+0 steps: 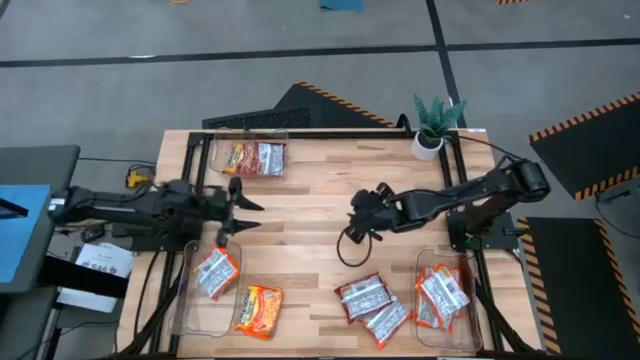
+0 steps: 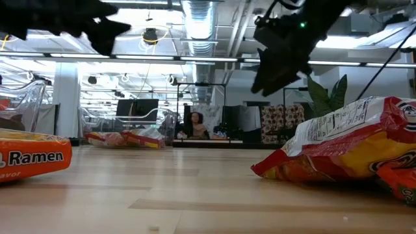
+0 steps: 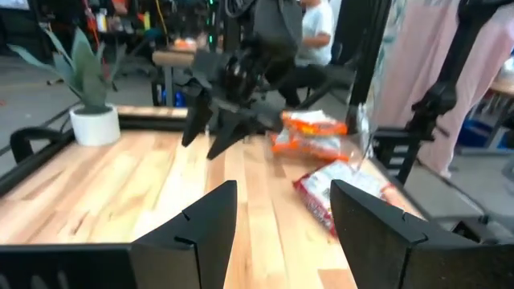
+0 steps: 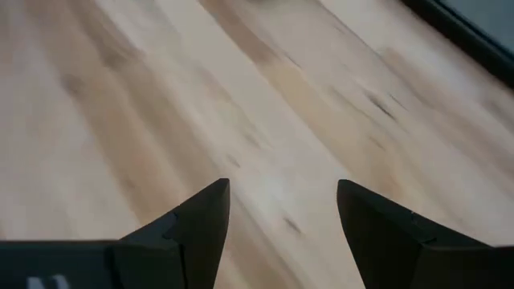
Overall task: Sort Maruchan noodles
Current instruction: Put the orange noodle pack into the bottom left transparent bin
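Several Maruchan packets show in the high view. An orange one (image 1: 258, 310) lies flat on the table near its near edge, and two silver-red ones (image 1: 362, 297) (image 1: 385, 322) lie to its right. Others lie in the clear bins. My left gripper (image 1: 245, 215) (image 3: 281, 201) is open and holds nothing, raised over the table's left half beside the near-left bin. My right gripper (image 1: 353, 215) (image 4: 281, 197) is also open with nothing in it, over bare wood at the table's middle. In the low view both hang well above the board.
There are three clear bins: far-left (image 1: 215, 150) with two packets, near-left (image 1: 190, 300) with a silver packet, and near-right (image 1: 425, 270) with several. A potted plant (image 1: 432, 125) stands at the far right corner. A black frame rail (image 1: 330, 133) edges the table. Bare wood lies between the grippers.
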Robot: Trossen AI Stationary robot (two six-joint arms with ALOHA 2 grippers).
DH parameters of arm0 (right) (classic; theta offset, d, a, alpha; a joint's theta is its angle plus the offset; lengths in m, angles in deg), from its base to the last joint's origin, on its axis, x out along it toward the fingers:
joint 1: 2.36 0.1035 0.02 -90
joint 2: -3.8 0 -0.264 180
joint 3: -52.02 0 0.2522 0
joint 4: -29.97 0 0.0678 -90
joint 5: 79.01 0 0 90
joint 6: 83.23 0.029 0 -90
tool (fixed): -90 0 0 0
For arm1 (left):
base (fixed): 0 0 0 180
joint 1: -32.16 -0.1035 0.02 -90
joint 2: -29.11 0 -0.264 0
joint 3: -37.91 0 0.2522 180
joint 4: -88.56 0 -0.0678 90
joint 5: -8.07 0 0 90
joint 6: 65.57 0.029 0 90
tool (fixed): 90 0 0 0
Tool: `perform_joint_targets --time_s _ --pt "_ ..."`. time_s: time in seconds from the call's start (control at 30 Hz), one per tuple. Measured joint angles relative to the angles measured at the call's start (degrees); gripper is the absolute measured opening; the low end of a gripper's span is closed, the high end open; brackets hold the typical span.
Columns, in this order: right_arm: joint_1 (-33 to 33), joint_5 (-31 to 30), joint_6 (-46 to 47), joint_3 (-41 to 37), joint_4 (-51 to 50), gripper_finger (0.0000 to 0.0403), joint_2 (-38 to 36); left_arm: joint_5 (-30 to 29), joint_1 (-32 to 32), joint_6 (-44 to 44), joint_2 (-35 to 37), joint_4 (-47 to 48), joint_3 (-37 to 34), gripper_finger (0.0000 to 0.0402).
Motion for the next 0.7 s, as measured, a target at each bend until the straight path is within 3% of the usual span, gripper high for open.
perform_joint_targets --time_s 0.13,0.27,0.4,0.5,0.7 --pt "0.01 0.84 -5.62 -8.0 19.33 0.0255 -1.31 1.27 0.11 -0.06 -10.2 -5.94 -0.02 0.0188" --pt "-0.47 0.75 -13.13 -13.47 37.53 0.0255 -0.81 7.99 1.52 -1.86 -19.14 -13.27 -0.02 0.0188" --pt "-1.72 0.77 -18.08 -15.09 44.58 0.0255 0.02 14.3 5.22 -3.46 -26.88 -16.64 1.69 0.0188" --pt "-2.9 0.76 -19.4 -14.99 45.39 0.0255 -0.14 15.11 9.52 0.58 -31.44 -8.97 7.05 0.0188" --pt "-3.01 0.77 -20.01 -15.03 44.62 0.0255 -0.48 8.53 17.3 6.74 -39.66 26.69 24.17 0.0188"
